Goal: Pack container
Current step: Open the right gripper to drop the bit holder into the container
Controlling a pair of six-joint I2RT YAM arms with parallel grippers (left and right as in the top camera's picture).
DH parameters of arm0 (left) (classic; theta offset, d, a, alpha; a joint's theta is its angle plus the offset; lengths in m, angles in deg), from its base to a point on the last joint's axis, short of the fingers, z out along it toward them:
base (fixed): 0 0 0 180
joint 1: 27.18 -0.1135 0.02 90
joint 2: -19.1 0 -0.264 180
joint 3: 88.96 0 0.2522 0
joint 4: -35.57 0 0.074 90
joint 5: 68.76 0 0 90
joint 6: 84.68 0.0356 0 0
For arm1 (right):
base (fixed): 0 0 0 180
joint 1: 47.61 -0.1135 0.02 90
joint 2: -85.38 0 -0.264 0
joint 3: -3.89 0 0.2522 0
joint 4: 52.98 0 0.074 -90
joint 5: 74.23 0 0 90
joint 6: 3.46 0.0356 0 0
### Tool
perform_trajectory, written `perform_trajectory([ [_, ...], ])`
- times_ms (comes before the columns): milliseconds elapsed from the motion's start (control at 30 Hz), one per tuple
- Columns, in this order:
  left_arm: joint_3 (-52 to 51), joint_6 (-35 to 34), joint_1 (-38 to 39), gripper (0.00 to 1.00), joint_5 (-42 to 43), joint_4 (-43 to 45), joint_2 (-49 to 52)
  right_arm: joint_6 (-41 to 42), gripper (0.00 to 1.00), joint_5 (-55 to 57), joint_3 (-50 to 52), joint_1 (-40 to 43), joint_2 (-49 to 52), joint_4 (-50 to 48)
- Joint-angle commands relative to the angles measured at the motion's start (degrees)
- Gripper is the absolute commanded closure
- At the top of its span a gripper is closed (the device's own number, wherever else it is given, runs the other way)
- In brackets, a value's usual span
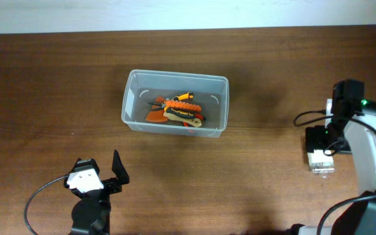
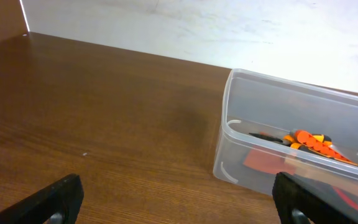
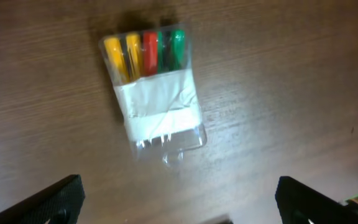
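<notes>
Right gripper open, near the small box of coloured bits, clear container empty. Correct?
Not empty: the container already holds orange-handled tools, as the overhead view shows. The rest stands: the right gripper is open, near the small box of coloured bits.

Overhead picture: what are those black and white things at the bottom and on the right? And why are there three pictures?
Those are two robot arms, each ending in a two-fingered claw. The overhead picture looks down on the whole table. The other two come from small cameras on the wrists, so the dark shapes in their bottom corners are the claw's own fingers. On the table stands a clear plastic container with orange and black tools inside. The left claw faces it. The right claw hangs over a little box of coloured bits. Both claws are open and hold nothing.
</notes>
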Motion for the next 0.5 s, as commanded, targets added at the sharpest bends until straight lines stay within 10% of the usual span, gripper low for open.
perform_trajectory([
  [0,-0.2,0.5,0.2,0.01,-0.2,-0.1,-0.3,-4.8,0.01,1.9,3.6,0.5,-0.2,-5.2],
  [467,-0.2,0.5,0.2,0.01,-0.2,-0.1,-0.3,-8.6,0.01,-4.6,5.9,3.1,8.3,-12.4],
])
